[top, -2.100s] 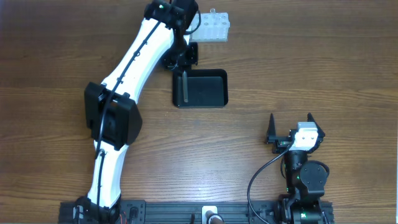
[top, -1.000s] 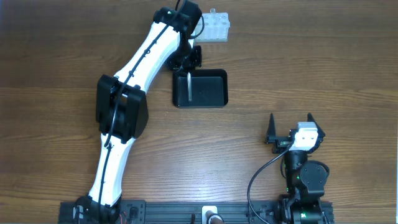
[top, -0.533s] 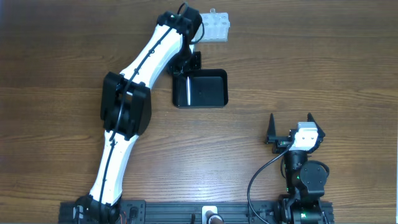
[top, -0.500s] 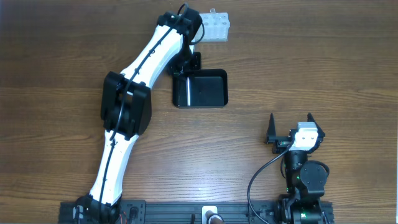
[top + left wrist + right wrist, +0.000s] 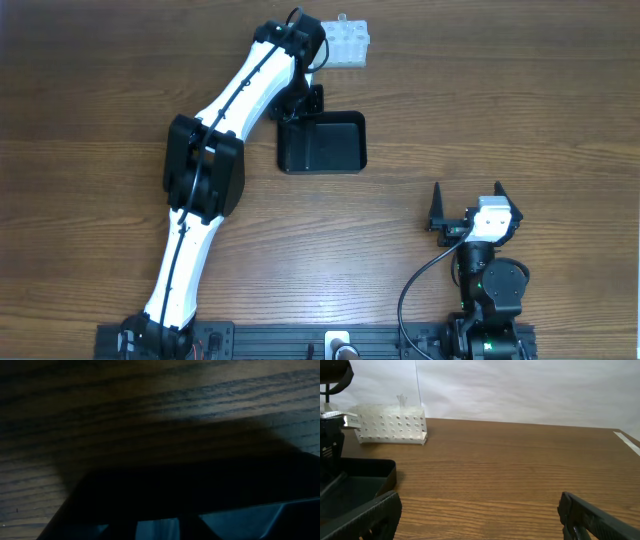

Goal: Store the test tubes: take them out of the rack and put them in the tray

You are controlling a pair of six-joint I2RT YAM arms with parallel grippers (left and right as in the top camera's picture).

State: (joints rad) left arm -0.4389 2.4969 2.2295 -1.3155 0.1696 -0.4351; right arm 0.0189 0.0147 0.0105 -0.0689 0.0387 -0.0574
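Note:
The white test tube rack [image 5: 340,46] stands at the table's far edge, and at least one clear tube [image 5: 401,400] sticks up from it. Just in front of it lies the black tray [image 5: 345,160]. My left gripper [image 5: 299,102] hangs low over the tray's far left corner and looks open, with nothing seen in it. The left wrist view shows the dark tray rim [image 5: 190,485] very close against the wood. I cannot make out a tube inside the tray. My right gripper [image 5: 467,190] rests open near its base, well away from the tray [image 5: 357,466] and rack [image 5: 392,425].
The left arm [image 5: 215,130] stretches diagonally from the bottom left to the tray. Bare wooden tabletop [image 5: 520,90] surrounds the tray and the rack. The table's far edge runs right behind the rack [image 5: 520,422].
The left gripper carried a tube from the tray's left rim down into the tray. Half a second ago the tube lay bright along the tray's left side; now that bright line is gone. The right arm kept still.

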